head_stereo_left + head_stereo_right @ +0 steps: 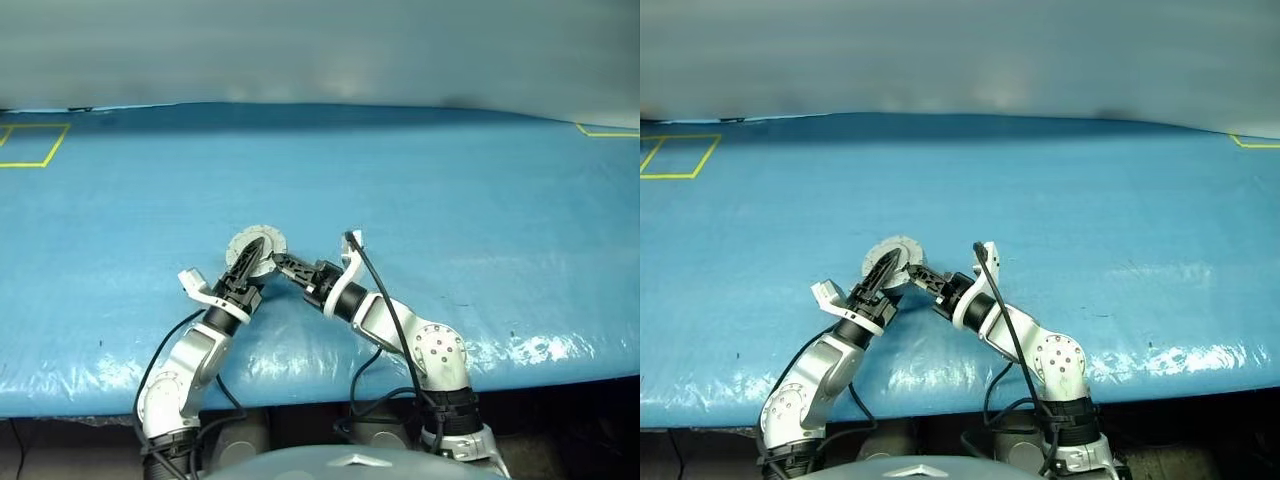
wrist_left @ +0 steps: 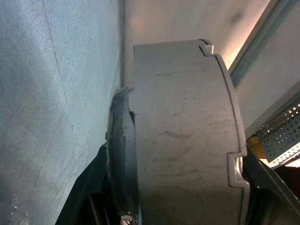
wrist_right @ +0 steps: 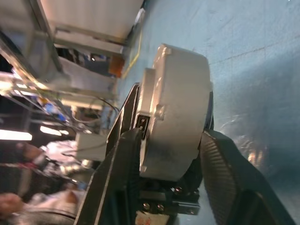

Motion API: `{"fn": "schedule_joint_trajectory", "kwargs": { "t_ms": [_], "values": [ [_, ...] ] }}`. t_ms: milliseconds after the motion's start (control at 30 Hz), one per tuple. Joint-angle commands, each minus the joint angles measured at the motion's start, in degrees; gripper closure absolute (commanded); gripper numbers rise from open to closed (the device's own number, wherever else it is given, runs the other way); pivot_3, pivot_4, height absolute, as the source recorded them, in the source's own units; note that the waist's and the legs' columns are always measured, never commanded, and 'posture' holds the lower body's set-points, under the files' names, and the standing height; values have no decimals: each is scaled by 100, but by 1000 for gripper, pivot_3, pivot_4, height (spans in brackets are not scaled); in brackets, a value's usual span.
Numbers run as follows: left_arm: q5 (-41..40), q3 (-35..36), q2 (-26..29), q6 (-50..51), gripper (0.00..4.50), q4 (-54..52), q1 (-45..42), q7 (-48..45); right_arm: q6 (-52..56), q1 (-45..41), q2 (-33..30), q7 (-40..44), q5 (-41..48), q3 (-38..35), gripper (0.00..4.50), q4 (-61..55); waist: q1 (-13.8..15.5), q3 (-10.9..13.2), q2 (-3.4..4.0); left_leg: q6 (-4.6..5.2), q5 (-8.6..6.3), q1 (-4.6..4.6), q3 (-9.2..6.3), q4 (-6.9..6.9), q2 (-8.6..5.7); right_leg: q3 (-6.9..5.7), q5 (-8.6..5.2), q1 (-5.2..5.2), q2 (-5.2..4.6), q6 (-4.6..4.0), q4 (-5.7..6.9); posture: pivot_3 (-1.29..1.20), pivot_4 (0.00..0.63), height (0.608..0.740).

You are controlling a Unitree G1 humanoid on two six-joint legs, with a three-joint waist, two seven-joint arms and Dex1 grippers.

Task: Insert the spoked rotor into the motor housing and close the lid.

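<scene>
The motor housing (image 2: 183,131), a short grey metal ring with notches along its rim, is held up just above the blue table. The lid (image 1: 262,243), a silver disc with a toothed rim, lies against one face of the ring and faces the head camera; its jagged rim (image 2: 119,150) shows beside the ring. My right gripper (image 1: 278,262) comes in from the right, shut across the housing's (image 3: 180,112) thickness, a black finger (image 3: 225,164) on each face. My left gripper (image 1: 250,258) reaches in from the left and lies over the same assembly. The spoked rotor is hidden.
The blue covered table (image 1: 450,190) stretches wide on all sides of the grippers. Yellow tape squares (image 1: 30,145) mark its far left corner and another yellow tape mark (image 1: 605,130) its far right. The table's front edge runs just below my forearms.
</scene>
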Motion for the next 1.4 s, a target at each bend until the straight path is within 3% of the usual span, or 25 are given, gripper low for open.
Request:
{"fn": "schedule_joint_trajectory", "kwargs": {
  "t_ms": [33, 167, 500, 800, 1033, 1267, 1400],
  "values": [
    [36, 121, 142, -147, 2048, -95, -431, 3, -154, -49, -402, 576, -980, 415, 1343, -619, 8, 0, -1, -1, 0, 0, 0, 0, 0, -1, 0, -1, 0, 0, 1, 0, 150, 740],
    [330, 287, 257, -381, 2048, 350, -983, 54, -539, 156, -550, 1058, -1600, 478, 35, -929, 25, -1, -2, -2, 1, 1, -3, 1, 1, -3, 4, 0, 2, 1, 3, 0, 150, 740],
    [1374, 717, 608, -769, 2048, 2568, -2968, -440, -1551, 365, -921, 1444, -4038, 1132, 0, -1116, 85, -1, -8, -4, 2, 0, -3, 3, -5, -2, 27, 3, 1, 5, -2, 0, 150, 740],
    [3000, 1006, 927, -1632, 2048, 5810, -5311, -1084, -3109, 627, -1295, 1244, -6830, 1996, 0, -701, 120, 4, -17, -23, 13, -4, -2, -2, -12, 0, 36, 3, -2, 0, -15, 0, 150, 740],
    [4081, 1156, 1099, -2312, 2048, 7429, -6239, -1000, -3317, 851, -1209, 1382, -7370, 1885, 0, -524, 84, 11, -25, -23, 12, -6, -2, -11, -14, 0, 35, -1, -7, -1, -19, 0, 150, 740],
    [4673, 1405, 1171, -2360, 2048, 7880, -6348, -719, -3247, 1069, -942, 1431, -7501, 1720, 0, -488, 67, 13, -29, -22, 12, -3, -3, -3, -14, 0, 36, 3, -9, 1, -12, 0, 150, 740],
    [4865, 1523, 1290, -2076, 738, 7819, -6190, -481, -3205, 1152, -780, 1439, -7525, 1650, 0, -459, 9, 8, -31, -18, 10, 12, -3, -1, -14, 0, 37, 12, -8, 2, -4, 0, 150, 740]
  ]
}}
